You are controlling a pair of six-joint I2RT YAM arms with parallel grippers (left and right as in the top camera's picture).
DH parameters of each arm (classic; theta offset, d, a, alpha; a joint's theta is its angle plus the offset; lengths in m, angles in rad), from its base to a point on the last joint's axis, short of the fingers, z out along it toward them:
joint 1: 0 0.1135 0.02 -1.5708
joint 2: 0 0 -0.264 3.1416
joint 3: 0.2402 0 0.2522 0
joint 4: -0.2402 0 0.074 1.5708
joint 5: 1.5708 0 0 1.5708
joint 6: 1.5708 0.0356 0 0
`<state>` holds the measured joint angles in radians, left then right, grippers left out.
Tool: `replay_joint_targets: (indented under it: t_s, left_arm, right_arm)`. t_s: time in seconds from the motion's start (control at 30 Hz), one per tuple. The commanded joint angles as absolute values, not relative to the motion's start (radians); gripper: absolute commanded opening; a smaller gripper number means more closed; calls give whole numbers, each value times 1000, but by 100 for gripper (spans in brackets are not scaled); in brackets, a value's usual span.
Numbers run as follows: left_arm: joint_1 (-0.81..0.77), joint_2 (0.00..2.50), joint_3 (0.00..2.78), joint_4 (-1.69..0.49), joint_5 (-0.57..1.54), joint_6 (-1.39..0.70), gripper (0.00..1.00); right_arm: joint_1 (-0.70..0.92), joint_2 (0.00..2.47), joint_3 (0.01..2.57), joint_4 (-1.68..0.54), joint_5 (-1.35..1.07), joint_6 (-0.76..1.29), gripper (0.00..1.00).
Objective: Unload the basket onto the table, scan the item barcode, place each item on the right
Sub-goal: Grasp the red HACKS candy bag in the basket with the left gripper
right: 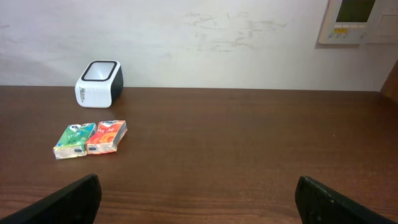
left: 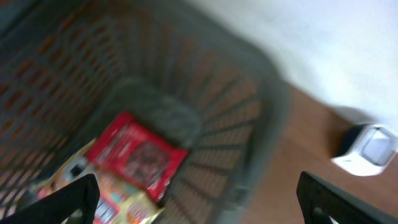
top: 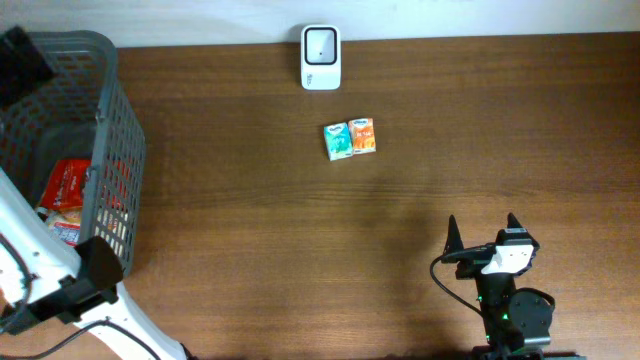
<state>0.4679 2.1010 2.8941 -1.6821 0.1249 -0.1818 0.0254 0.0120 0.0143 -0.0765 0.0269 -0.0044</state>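
The white barcode scanner (top: 320, 57) stands at the table's far edge, also seen as the scanner (right: 99, 83) and, blurred, as the scanner (left: 367, 149). In front of it lie a teal packet (top: 338, 141) and an orange packet (top: 362, 136) side by side. A red packet (left: 140, 155) lies with other items in the grey basket (top: 110, 120) at the left. My left gripper (left: 202, 205) hovers open over the basket, nothing between its fingers. My right gripper (top: 483, 235) rests open near the front right, well short of the packets (right: 90, 138).
The basket's mesh wall (left: 249, 124) stands between its contents and the open table. The left arm's white link (top: 25, 240) crosses the lower left corner. A wall panel (right: 360, 18) hangs behind the table at the right.
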Motion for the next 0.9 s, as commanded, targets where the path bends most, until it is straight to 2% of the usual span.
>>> replay_joint_targets:
  t_s: [0.0,0.1,0.3,0.47,0.5,0.67,0.7,0.73,0.77,0.83,0.87]
  left_arm:
    - [499,2101,2649,-1687,31,-237,99]
    - [525,2102,2388,-1575,-12,-258,100]
    - [573,2102,2000,-1318,-8,-371,85]
    - [569,2104,1773,-1136,20,-397,84]
    - [567,2106,1738,-1100,31,-397,80]
    - [565,2115,1586,-960,41,-434,77]
    - [565,2115,1556,-919,41,-433,66]
    - [565,2115,1549,-907,40,-432,40]
    - [565,2115,1549,-902,40,-432,22]
    - [565,2114,1555,-901,41,-432,11]
    - [565,2114,1567,-907,46,-432,0]
  right_arm:
    - [19,6,6,-79,38,-11,98]
    - [19,6,6,-79,38,-11,99]
    - [19,6,6,-79,38,-11,98]
    - [19,6,6,-79,38,-11,98]
    - [19,6,6,-79,38,-11,98]
    - [19,6,6,-79,38,-11,98]
    - [19,6,6,-79,38,-11,98]
    - [19,6,6,-79,38,-11,98]
    - [19,6,6,-79,38,-11,99]
    - [19,6,6,-79,38,-11,98]
    - [19,6,6,-79,38,-11,98]
